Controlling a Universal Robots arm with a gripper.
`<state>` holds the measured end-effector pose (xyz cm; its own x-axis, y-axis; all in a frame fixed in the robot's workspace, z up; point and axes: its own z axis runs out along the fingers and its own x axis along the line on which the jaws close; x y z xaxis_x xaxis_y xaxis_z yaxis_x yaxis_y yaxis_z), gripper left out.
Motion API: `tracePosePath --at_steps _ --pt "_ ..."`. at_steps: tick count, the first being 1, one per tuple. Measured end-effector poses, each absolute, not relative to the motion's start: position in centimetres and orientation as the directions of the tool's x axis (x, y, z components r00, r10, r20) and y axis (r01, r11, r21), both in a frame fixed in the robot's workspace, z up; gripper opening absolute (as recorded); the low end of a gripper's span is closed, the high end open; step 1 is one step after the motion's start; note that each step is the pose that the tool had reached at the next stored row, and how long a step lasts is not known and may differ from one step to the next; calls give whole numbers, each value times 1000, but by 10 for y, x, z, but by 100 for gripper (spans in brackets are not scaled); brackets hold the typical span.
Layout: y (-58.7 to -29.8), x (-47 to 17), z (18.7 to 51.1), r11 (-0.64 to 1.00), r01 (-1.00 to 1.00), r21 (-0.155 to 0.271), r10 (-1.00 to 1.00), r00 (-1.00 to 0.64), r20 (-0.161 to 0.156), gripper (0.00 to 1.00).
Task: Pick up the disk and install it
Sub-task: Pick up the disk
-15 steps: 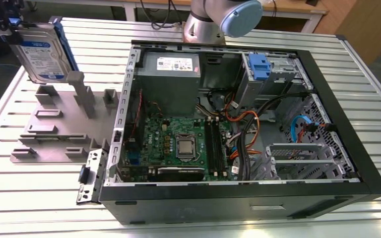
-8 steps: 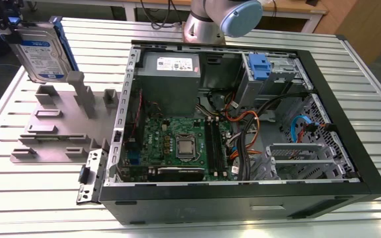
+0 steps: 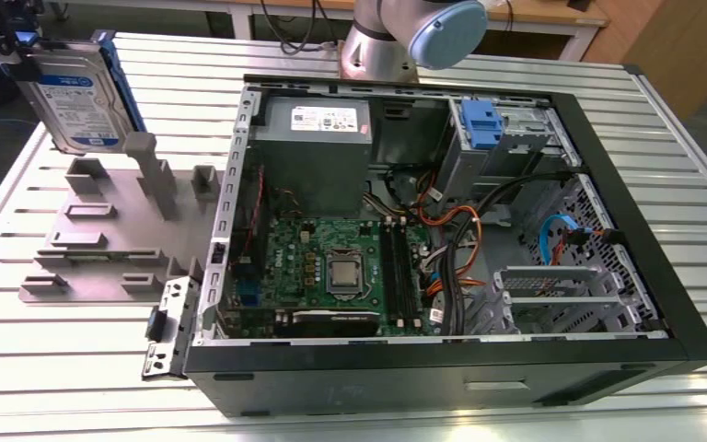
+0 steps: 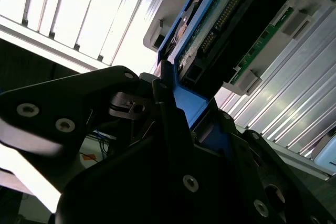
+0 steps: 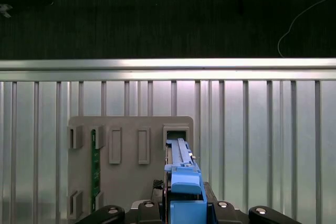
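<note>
Exterior view: the end effector (image 3: 25, 55) grips the disk (image 3: 77, 97) above the grey rack (image 3: 84, 244); installing likely demands careful alignment with the drive bay (image 3: 501, 138).

This looks like a robotics lab bench to me: my arm (image 3: 385, 46) stands on a slotted aluminium table (image 3: 84, 368), an opened computer case (image 3: 452, 378) at its centre, a grey fixture (image 3: 96, 239) at nine o'clock, wooden desks (image 3: 526, 17) at twelve.
</note>
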<state>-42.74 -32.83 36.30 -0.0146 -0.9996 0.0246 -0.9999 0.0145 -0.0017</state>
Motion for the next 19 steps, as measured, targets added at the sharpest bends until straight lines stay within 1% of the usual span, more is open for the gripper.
tracePosePath --at_steps 7,19 --pt "-328 -427 363 15 -1000 -2 -1000 -15 13 36" --pt "-328 -427 366 15 -1000 -2 -1000 -15 11 36"
